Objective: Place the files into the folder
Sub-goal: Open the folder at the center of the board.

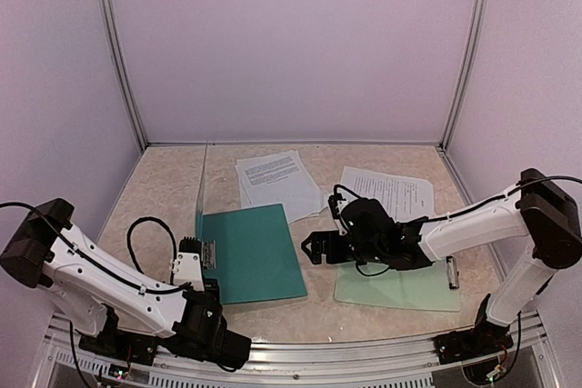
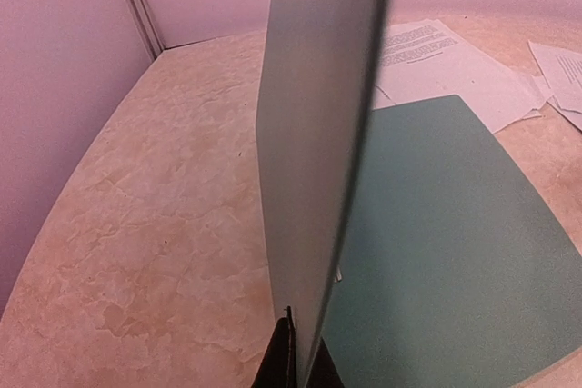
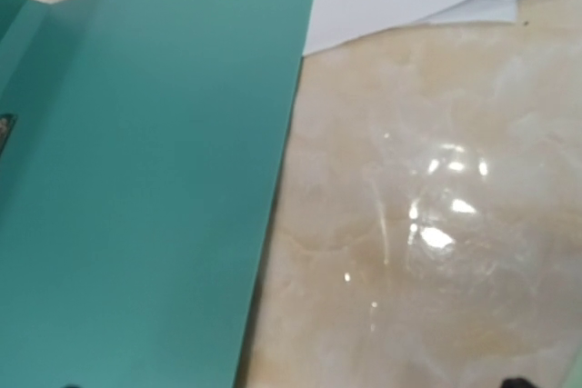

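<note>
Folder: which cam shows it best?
Top external: the whole folder shows, its cover stood upright in the shut left gripper. Left wrist sees the cover nearly edge-on, plus some of the flat half. Right wrist sees only part of the inside.

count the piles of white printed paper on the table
2. One pile lies just beyond the open folder; the other pile lies to its right, partly behind the right arm. Each may hide overlapped sheets.
</note>
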Controlling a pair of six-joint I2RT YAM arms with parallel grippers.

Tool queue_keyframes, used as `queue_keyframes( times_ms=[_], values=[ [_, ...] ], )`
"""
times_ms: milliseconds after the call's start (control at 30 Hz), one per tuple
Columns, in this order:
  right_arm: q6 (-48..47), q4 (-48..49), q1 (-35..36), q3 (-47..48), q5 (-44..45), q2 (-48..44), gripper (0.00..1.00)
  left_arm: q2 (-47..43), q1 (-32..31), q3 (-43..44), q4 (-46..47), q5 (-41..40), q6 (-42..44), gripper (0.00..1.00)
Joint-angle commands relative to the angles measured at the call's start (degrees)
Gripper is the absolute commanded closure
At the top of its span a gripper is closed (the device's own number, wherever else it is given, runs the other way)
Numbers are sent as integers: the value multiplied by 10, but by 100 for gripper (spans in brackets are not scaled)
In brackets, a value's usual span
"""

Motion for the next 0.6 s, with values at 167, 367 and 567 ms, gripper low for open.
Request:
queue_keyframes(
  times_ms=[167,367,567],
  values=[
    [-27,-1,8,40,-20,39,2,-30,-12,-30,-254,51,-503,100],
    [-30,8,10,51,-32,67,2,-69,-6,-48,-255,42,-503,82],
    [-38,10,15,71,-46,96,2,-110,12,-69,-256,6,-485,76]
  ],
)
